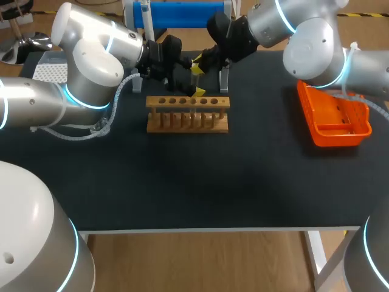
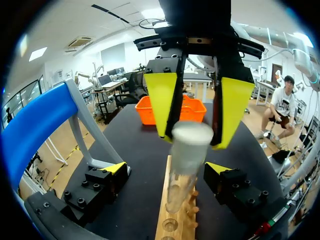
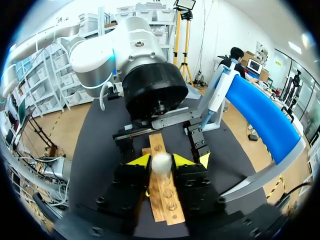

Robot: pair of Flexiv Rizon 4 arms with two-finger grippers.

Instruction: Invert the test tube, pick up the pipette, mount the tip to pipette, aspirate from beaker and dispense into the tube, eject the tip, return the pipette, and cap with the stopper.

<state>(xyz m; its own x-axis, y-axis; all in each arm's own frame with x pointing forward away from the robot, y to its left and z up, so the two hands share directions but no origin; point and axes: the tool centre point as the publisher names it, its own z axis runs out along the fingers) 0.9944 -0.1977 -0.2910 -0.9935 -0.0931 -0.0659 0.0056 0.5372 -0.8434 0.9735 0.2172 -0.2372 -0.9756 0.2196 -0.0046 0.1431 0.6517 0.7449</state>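
A clear test tube [image 2: 186, 165] stands in a hole of the wooden rack [image 1: 187, 114], its rounded pale end [image 3: 161, 163] pointing up. My right gripper [image 2: 192, 125] comes down over it, one yellow finger on each side of the tube's upper end and both against it. From the other side, my left gripper [image 2: 166, 169] faces along the rack [image 2: 172, 220] with its fingers wide open, one on each side of the rack and touching nothing. In the head view both grippers meet just behind the rack's right half. A white pipette shows by the blue bar, but no beaker.
An orange tray [image 1: 334, 118] lies at the table's right side, beyond the rack's end in the left wrist view [image 2: 172, 110]. A blue bar on grey legs [image 1: 176, 13] stands along the back edge, close behind both grippers. The dark tabletop [image 1: 194, 182] stretches in front of the rack.
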